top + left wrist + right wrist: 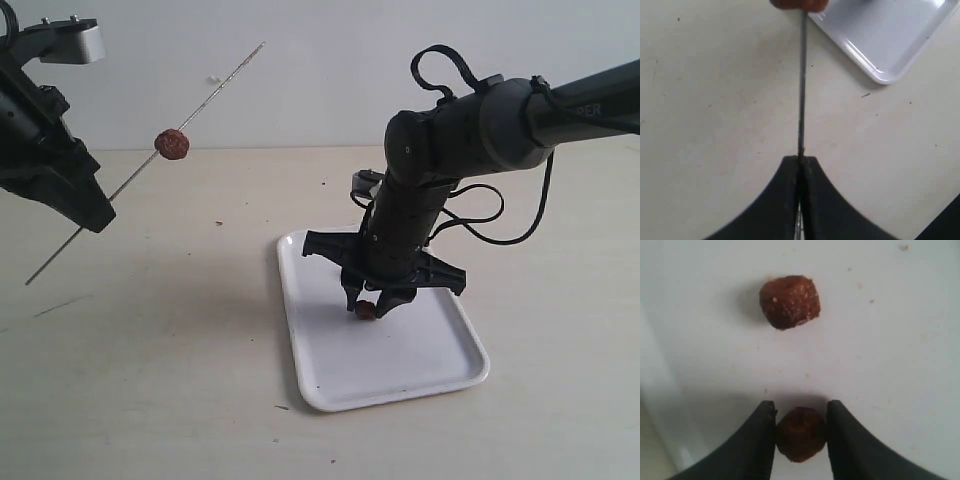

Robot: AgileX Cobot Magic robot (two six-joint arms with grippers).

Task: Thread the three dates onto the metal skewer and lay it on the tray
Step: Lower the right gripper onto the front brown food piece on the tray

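Left end effector (88, 205) is clamped shut on the skewer (135, 173), jaws closed with only the rod between them. The left wrist view shows the same: the rod (802, 80) runs straight out from between the pressed-together fingers (782, 200). The skewer is held in the air over the counter (200, 350), well left of the tray (440, 370). It is tilted, low end toward the near left, high end up toward the back wall. A short tail sticks out below the grip and the long part sits above it. Date 1 (172, 143) is threaded on the long part, roughly midway between the grip and the upper tip. The tray lies flat on the counter, right of centre. Right end effector (368, 308) points straight down into the tray, fingertips at its surface, jaws narrow. Date 2 (800, 435) sits on the tray between the fingers, and both pads (762, 440) look to be against its sides. I can't tell how firm the grip is. Date 3 (789, 301) lies loose on the tray just beyond the fingertips, near date 2 but apart from it, with nothing touching it. In the exterior view date 3 is hidden behind the right arm. A few small dark specks on tray and counter.
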